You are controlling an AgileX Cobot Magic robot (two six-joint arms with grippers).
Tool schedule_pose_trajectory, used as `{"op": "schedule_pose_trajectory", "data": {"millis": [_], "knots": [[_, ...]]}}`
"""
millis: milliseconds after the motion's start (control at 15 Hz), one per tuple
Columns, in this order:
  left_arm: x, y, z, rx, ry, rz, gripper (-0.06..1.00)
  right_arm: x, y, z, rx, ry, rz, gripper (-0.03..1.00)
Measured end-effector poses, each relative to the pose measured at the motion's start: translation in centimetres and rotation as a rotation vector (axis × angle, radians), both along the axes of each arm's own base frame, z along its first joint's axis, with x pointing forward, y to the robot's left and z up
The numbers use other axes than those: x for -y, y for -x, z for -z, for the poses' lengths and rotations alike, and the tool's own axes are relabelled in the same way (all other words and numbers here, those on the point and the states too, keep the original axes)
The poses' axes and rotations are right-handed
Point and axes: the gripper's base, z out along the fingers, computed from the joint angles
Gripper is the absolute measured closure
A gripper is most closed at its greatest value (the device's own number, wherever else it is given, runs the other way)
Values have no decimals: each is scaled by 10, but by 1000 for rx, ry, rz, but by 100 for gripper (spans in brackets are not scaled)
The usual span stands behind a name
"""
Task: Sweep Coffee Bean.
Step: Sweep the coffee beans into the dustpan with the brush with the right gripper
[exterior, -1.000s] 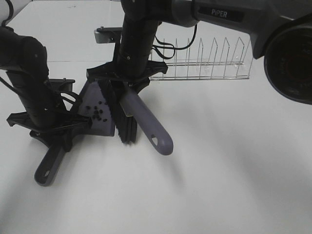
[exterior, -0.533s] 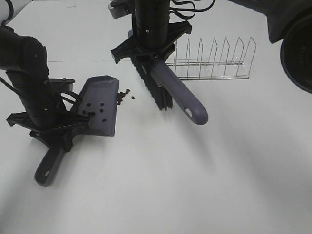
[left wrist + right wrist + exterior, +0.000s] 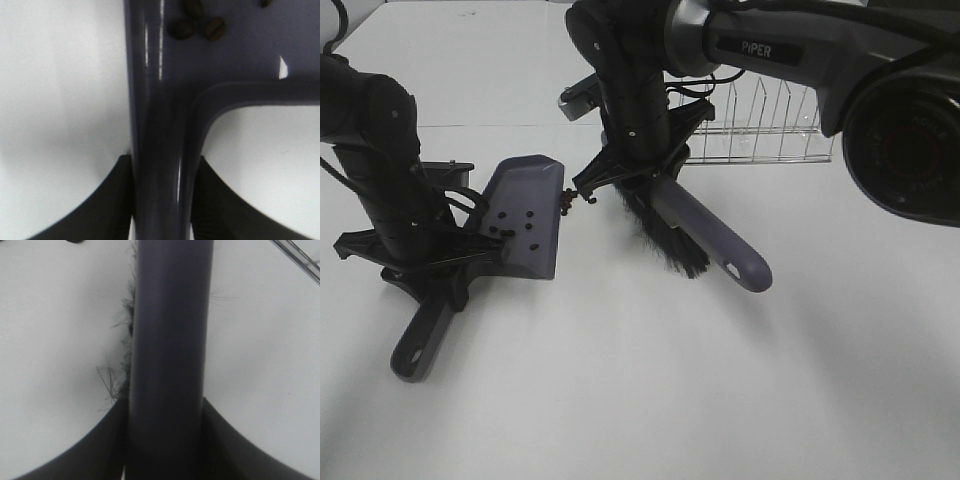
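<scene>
A grey-purple dustpan (image 3: 528, 205) lies on the white table, and my left gripper (image 3: 432, 258) is shut on its handle (image 3: 160, 150). Several coffee beans (image 3: 513, 228) rest inside the pan; four of them (image 3: 200, 26) show in the left wrist view. A few more beans (image 3: 576, 197) lie on the table just off the pan's open edge. My right gripper (image 3: 632, 172) is shut on the brush handle (image 3: 170, 340). The brush (image 3: 715, 243) is tilted, with its black bristles (image 3: 665, 238) on the table to the right of the loose beans.
A clear wire dish rack (image 3: 760, 130) stands behind the right arm. The dustpan handle's end (image 3: 415, 355) points toward the table's front left. White table surface (image 3: 720, 400) stretches across the front and right.
The brush left the pan's edge, rose back to the right, and has now come down tilted onto the table right of the loose beans. The dustpan and left arm stayed still.
</scene>
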Motion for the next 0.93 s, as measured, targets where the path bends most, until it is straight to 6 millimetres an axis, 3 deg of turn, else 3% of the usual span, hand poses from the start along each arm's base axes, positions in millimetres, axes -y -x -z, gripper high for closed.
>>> {"op": "schedule_pose_trajectory", "data": {"millis": [67, 133, 267, 600, 733, 933], "knots": [[0, 0, 0, 0, 0, 0, 68, -5, 2, 7, -34, -27, -23, 68], [0, 0, 0, -2, -1, 0, 68, -11, 8, 26, -129, -80, -33, 68], [0, 0, 0, -3, -1, 0, 68, -18, 11, 30, -158, -132, -65, 68], [1, 1, 0, -2, -3, 2, 68, -74, 31, 5, -124, -339, -201, 68], [1, 1, 0, -2, -3, 1, 68, -78, 30, -6, -107, -348, -184, 68], [1, 1, 0, -2, -3, 1, 68, -65, 18, -26, 15, -205, -139, 68]]}}
